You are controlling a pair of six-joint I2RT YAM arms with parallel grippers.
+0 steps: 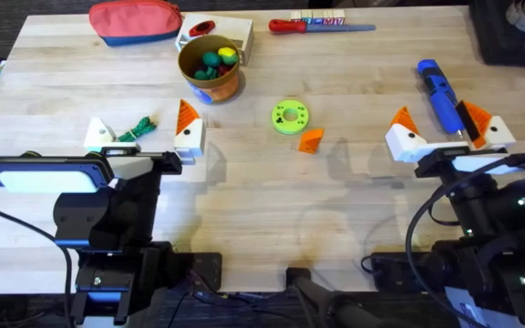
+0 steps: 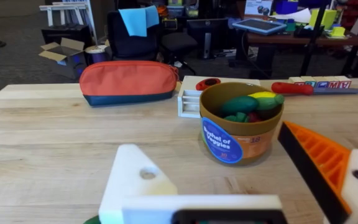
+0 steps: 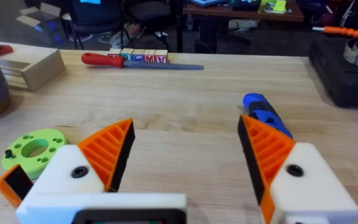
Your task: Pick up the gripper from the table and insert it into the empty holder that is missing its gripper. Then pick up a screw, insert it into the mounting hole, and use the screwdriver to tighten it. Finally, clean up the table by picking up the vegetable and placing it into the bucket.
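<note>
Both pincers wide over the table's middle
Gripper lies mid-table beside the green disc; left pincer straddles the vegetable; right pincer holds nothing

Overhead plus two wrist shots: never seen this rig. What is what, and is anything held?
Two robot arms at a wooden table. One camera looks down from above; one rides on each wrist. The left gripper is open and lacks one orange pad: its bare white holder shows in the left wrist view. The right gripper is open with both pads. Loose on the table: the orange gripper, green disc, leafy vegetable, blue screwdriver, bucket of toy foods. Nothing is held.
</note>
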